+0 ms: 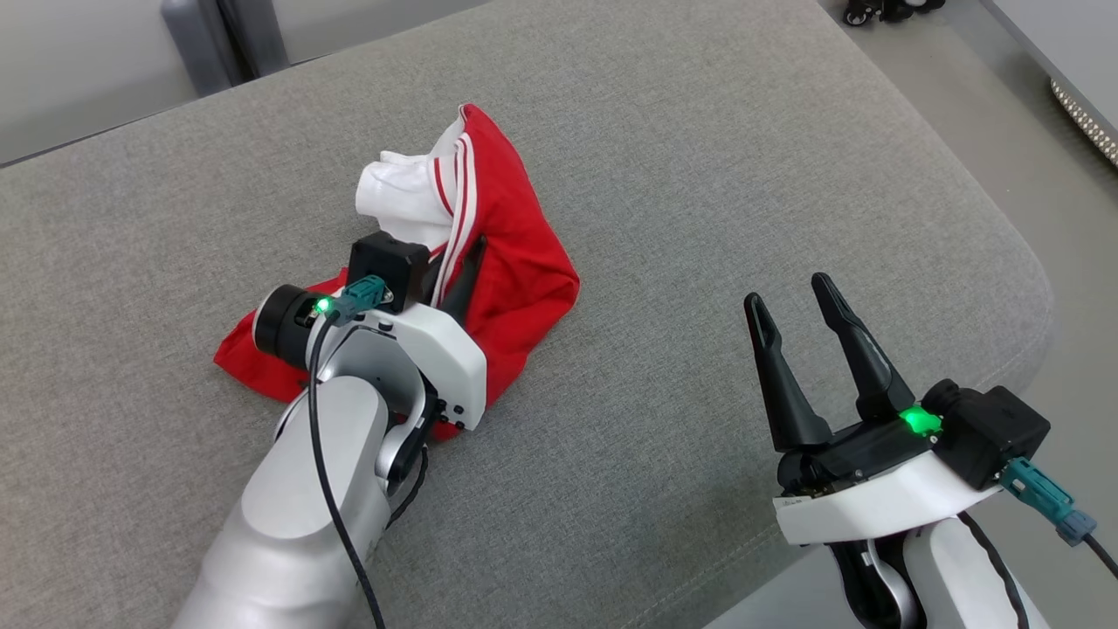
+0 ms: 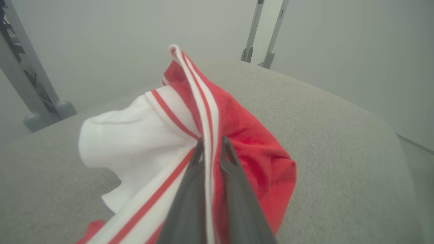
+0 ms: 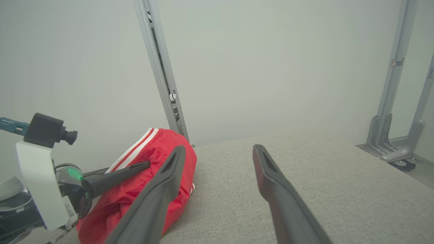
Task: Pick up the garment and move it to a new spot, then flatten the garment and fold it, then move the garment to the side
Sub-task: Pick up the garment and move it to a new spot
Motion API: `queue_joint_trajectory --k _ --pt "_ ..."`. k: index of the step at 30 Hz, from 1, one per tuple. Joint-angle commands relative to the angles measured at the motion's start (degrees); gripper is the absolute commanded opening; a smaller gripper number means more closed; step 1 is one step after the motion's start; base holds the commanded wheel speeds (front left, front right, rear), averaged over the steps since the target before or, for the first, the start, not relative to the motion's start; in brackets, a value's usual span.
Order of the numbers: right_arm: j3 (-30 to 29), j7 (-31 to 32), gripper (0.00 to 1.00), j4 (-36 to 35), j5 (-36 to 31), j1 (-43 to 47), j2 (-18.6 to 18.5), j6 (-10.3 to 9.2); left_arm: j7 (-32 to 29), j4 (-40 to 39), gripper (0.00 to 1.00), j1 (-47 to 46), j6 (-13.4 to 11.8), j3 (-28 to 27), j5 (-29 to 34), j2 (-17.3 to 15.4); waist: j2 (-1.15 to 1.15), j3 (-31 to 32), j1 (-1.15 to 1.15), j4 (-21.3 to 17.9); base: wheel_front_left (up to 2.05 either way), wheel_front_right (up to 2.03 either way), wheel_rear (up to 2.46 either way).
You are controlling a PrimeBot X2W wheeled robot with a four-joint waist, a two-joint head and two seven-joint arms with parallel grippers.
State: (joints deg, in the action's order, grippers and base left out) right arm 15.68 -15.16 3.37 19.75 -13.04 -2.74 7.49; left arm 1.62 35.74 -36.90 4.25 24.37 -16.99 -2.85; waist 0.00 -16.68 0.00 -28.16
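Nearest me, the robot's pale left arm (image 1: 288, 515) is reaching out over the grey upholstered pad (image 1: 699, 175). Its left gripper (image 2: 212, 144) is pinching the garment (image 1: 515, 253), a pair of red shorts with white stripes and a white lining. The fingers (image 2: 190, 203) are pressing narrowly together on the striped seam, and a ridge of cloth is standing up beyond their tips. The garment is lying crumpled left of the pad's middle, its long axis running from a red corner beside the left wrist away and rightward to that raised peak. Well apart to the right, the right gripper (image 1: 789, 291) is hovering over bare pad, fingers spread wide, holding nothing. I'd judge the left arm is better placed for the lift, as the garment is lying off to the right gripper's left.
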Motion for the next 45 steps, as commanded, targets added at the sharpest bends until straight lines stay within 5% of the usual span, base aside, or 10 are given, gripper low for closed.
queue_joint_trajectory --k 1,2,3,11,27,45 --pt "0.0 -0.1 1.0 0.1 0.6 -0.5 -0.3 0.01 0.4 0.9 0.45 -0.8 0.4 0.6 -0.6 -0.2 0.0 -0.1 0.0 -0.1 0.0 0.0 0.0" --pt "-0.1 -0.1 1.0 0.2 0.5 -0.5 -0.3 0.01 0.9 1.3 0.87 -1.1 0.4 1.1 -0.9 -0.2 0.0 -0.1 0.0 0.0 0.0 0.0 0.0" --pt "-0.2 -0.1 1.0 0.2 0.4 -0.4 -0.3 0.01 1.4 1.6 1.0 -1.3 0.4 1.6 -1.4 -0.2 0.0 0.0 0.0 0.0 0.0 0.0 0.0" --pt "-0.8 -0.1 1.0 0.6 -0.6 1.3 -0.3 0.01 6.9 -2.0 1.0 0.3 -2.0 3.7 -6.0 -0.1 0.0 3.5 0.0 2.9 0.0 0.0 0.0" --pt "0.2 -0.1 1.0 2.9 -2.0 4.3 -0.4 0.01 12.5 -17.3 1.0 16.2 -7.6 -3.8 -10.7 -4.0 0.0 11.5 0.0 14.4 0.0 0.0 0.0" --pt "-3.0 -0.1 1.0 5.0 -1.6 8.0 -0.4 0.01 13.5 -33.6 1.0 38.4 -13.7 -13.5 -3.4 -3.8 0.0 16.7 0.0 21.3 0.0 0.0 0.0"
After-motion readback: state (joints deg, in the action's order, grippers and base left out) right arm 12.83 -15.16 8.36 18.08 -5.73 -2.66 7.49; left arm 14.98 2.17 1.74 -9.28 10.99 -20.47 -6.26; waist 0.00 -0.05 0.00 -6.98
